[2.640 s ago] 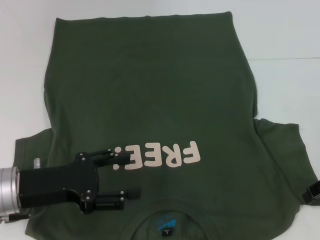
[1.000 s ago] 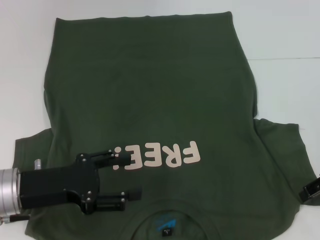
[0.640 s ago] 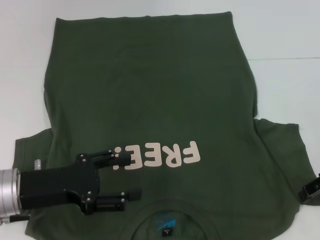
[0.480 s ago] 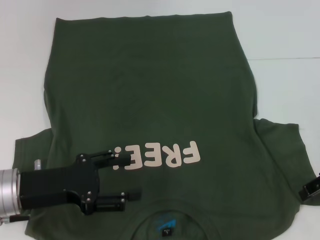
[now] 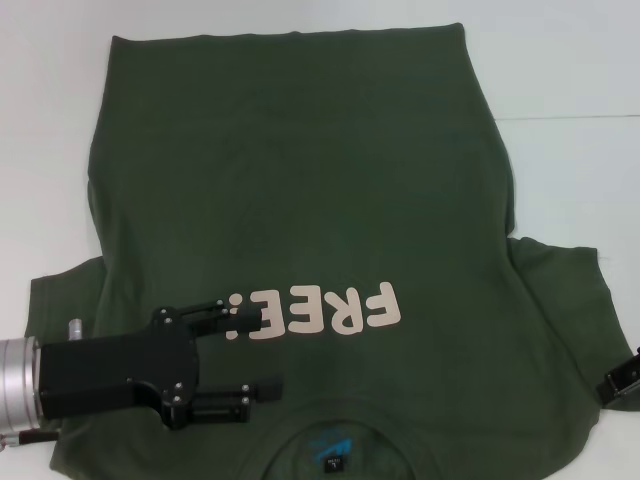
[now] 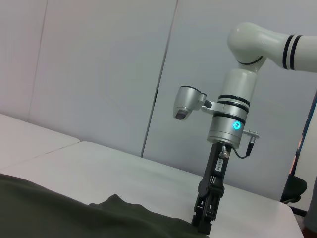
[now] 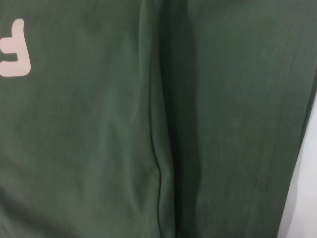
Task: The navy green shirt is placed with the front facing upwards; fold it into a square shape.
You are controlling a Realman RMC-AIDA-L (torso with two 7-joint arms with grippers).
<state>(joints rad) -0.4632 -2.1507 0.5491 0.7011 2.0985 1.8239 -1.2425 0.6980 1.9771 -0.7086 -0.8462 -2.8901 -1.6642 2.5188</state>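
Navy green shirt (image 5: 300,200): lying flat on the white table (image 5: 560,70), front up, filling most of the head view from the upper edge down to the bottom edge; collar pointing toward the bottom of the frame, hem running along the top.
Lettering (image 5: 315,312): pale pink "FREE!" showing upside down, sitting just below the frame's centre; the letter "F" also appearing at the upper left of the right wrist view.
Neck label (image 5: 332,447): blue, peeking out inside the collar at bottom centre.
Sleeves: one spreading out toward the right edge at mid-height, the other lying at lower left, partly under the left arm.
Fold line: a long crease running top to bottom through the middle of the right wrist view, sleeve hem stitching showing near that view's right side.
Left gripper (image 5: 255,352): reaching in from the lower left of the head view, hovering low over the chest area beside the exclamation mark, fingers spread apart with nothing between them; contact with the cloth not being clear.
Right gripper (image 5: 620,383): showing only as a black corner at the right edge of the head view, by the sleeve's outer edge; in the left wrist view, standing upright at lower right with the tip down at the cloth's edge; finger state impossible to tell.
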